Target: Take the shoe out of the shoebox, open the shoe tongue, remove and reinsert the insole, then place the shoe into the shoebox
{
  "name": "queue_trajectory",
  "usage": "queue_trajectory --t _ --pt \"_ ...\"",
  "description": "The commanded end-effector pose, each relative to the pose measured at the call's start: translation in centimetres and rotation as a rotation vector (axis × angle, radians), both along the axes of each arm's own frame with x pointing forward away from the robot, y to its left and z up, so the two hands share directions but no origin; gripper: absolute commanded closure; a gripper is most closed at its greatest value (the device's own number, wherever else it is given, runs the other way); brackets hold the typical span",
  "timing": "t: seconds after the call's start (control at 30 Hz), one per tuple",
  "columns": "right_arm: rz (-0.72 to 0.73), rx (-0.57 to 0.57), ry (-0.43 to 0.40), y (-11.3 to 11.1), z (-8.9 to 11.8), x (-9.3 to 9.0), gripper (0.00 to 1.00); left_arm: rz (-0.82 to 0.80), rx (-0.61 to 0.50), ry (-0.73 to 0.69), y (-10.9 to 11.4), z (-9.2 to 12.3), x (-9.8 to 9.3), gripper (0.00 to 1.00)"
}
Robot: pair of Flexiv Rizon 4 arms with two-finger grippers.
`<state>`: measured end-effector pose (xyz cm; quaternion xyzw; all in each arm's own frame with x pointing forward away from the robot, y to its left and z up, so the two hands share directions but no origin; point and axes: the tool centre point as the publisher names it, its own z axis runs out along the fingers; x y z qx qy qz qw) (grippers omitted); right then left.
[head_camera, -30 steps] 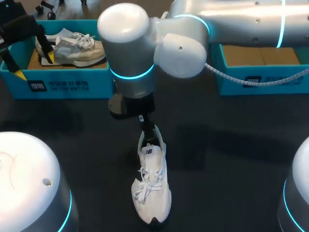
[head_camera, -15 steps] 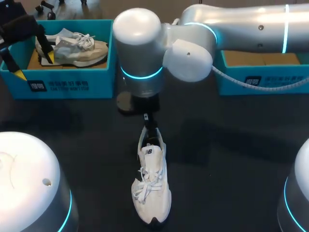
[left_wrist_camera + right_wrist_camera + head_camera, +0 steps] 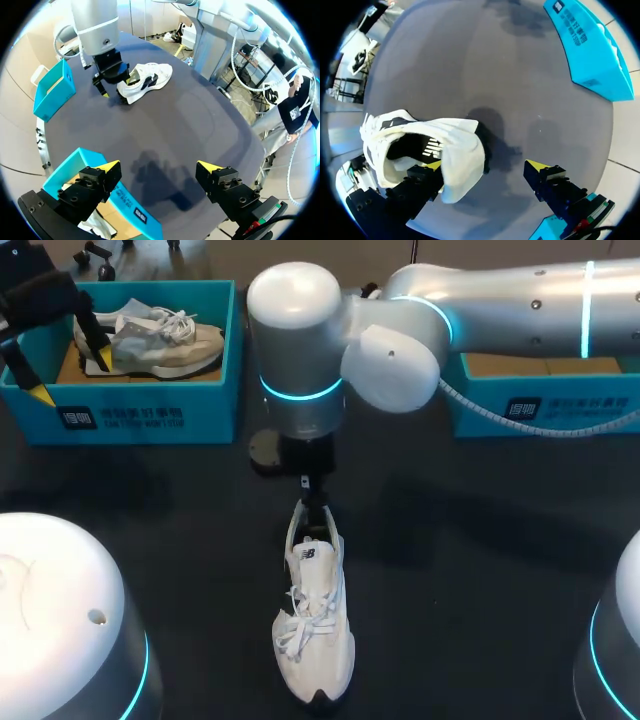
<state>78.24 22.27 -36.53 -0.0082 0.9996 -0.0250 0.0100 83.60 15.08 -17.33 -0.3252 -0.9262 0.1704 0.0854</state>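
A white shoe [image 3: 315, 625] lies on the dark table, toe toward the front edge. My right gripper [image 3: 312, 502] comes in from the right and hangs open at the shoe's heel. In the right wrist view the white shoe [image 3: 420, 145] stands on its sole with its heel tab reaching into the gap of the gripper [image 3: 485, 165], against one finger [image 3: 422, 180] only. My left gripper [image 3: 72, 378] stands open over the left blue shoebox [image 3: 130, 415], which holds a grey shoe [image 3: 150, 335]. From the left wrist, the gripper [image 3: 159, 167] holds nothing and the white shoe [image 3: 145, 82] lies far ahead.
A second blue shoebox [image 3: 540, 405] stands at the back right, partly hidden by my right arm. In the right wrist view a blue box [image 3: 592, 50] lies well ahead of the gripper. Bare dark table lies on both sides of the white shoe.
My right arm's wrist has shifted to the right and slightly back while its gripper stays at the shoe's heel. The shoe and my left arm have not moved.
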Motion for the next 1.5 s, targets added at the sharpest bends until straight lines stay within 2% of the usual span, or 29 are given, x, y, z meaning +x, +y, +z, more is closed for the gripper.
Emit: queue_trajectory --t 0.03,0.23,0.3,0.37,0.47,0.6,0.73,0.8,0.83,0.87,0.9,1.0,1.03,1.07,1.23,1.5 --pt "-0.014 -0.023 0.010 1.0 -0.9 0.4 0.00 -0.002 0.004 -0.001 0.0 0.0 0.0 0.00" --pt "-0.053 -0.027 0.022 0.7 -1.5 0.3 0.00 -0.002 0.004 -0.001 0.0 0.0 0.0 0.00" --pt "-0.059 -0.027 0.022 0.8 -1.7 0.3 0.07 -0.002 0.004 -0.001 0.0 0.0 0.0 0.00" --pt "-0.074 -0.027 0.029 0.7 -1.9 0.2 0.28 -0.002 0.004 -0.001 0.0 0.0 0.0 0.00" --pt "-0.081 -0.028 0.026 0.6 -1.9 -0.2 0.37 -0.002 0.004 -0.001 0.0 0.0 0.0 0.00" --pt "-0.092 -0.026 0.023 0.4 -2.0 -0.7 0.34 -0.002 0.004 -0.001 0.0 0.0 0.0 0.00" --pt "-0.100 -0.022 0.020 0.3 -2.0 -1.1 0.14 -0.002 0.004 -0.001 0.0 0.0 0.0 0.00" --pt "-0.107 -0.021 0.019 0.3 -1.9 -1.2 0.14 -0.002 0.004 -0.001 0.0 0.0 0.0 0.00" --pt "-0.108 -0.020 0.018 0.3 -1.9 -1.2 0.21 -0.002 0.004 -0.001 0.0 0.0 0.0 0.00" --pt "-0.111 -0.017 0.015 0.3 -1.9 -1.2 0.32 -0.002 0.004 -0.001 0.0 0.0 0.0 0.00" --pt "-0.113 -0.016 0.014 0.3 -1.8 -1.2 0.48 -0.002 0.004 -0.001 0.0 0.0 0.0 0.00" --pt "-0.129 -0.012 0.011 0.2 -1.9 -1.2 0.69 -0.002 0.004 -0.001 0.0 0.0 0.0 0.00" --pt "-0.136 -0.006 0.010 0.2 -1.9 -1.1 0.81 -0.002 0.004 -0.001 0.0 0.0 0.0 0.00" --pt "-0.142 0.005 0.011 0.1 -2.0 -1.1 1.00 -0.002 0.004 -0.001 0.0 0.0 0.0 0.00" --pt "-0.153 0.028 -0.006 -0.2 -1.6 -1.2 1.00 -0.002 0.004 -0.001 0.0 0.0 0.0 0.00" --pt "-0.160 -0.005 -0.089 -1.4 2.4 -0.1 1.00 -0.002 0.004 -0.001 0.0 0.0 0.0 0.00"
